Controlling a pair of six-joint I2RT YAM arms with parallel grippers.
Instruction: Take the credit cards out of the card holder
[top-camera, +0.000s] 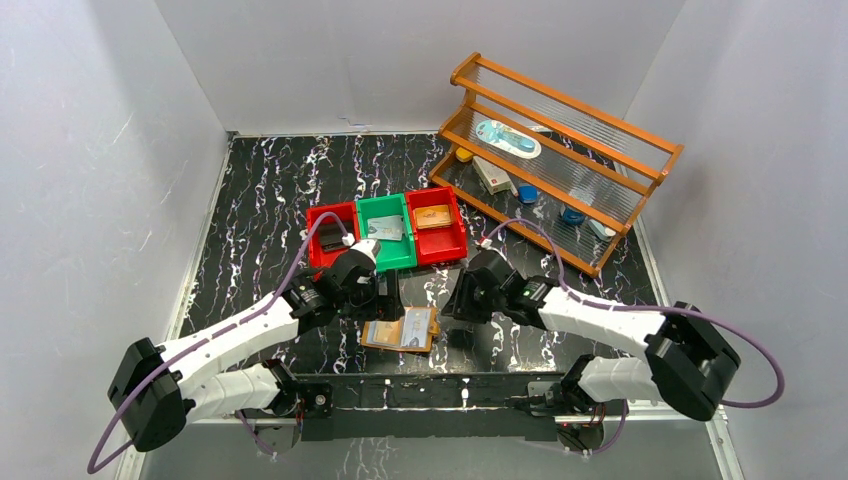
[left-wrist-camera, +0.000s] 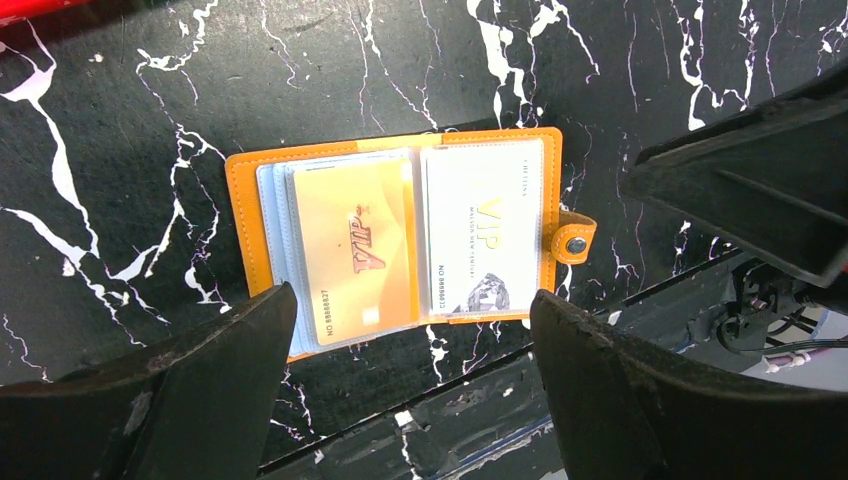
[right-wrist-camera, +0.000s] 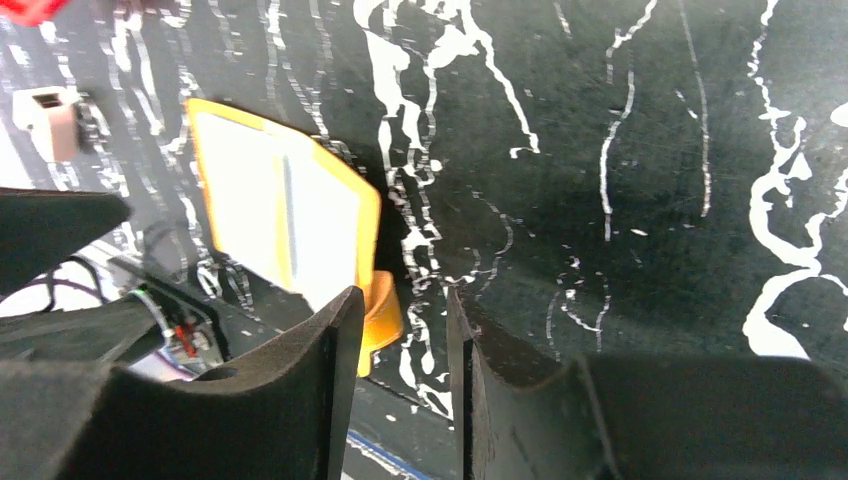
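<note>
Left wrist, card holder (left-wrist-camera: 240, 232) open flat, credit cards (left-wrist-camera: 483, 240) tucked inside

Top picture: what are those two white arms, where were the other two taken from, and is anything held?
Two robot arms bolted to a table, seen by a fixed camera above. The other pictures come from a camera on each wrist; the dark shapes are that arm's fingers. On the black table lies an open orange card holder with a gold card and a white card in its pockets. Behind it sit red and green bins and a wooden rack. The left gripper is wide open over the holder; the right gripper, beside it, shows a narrow gap. Neither holds anything.
</note>
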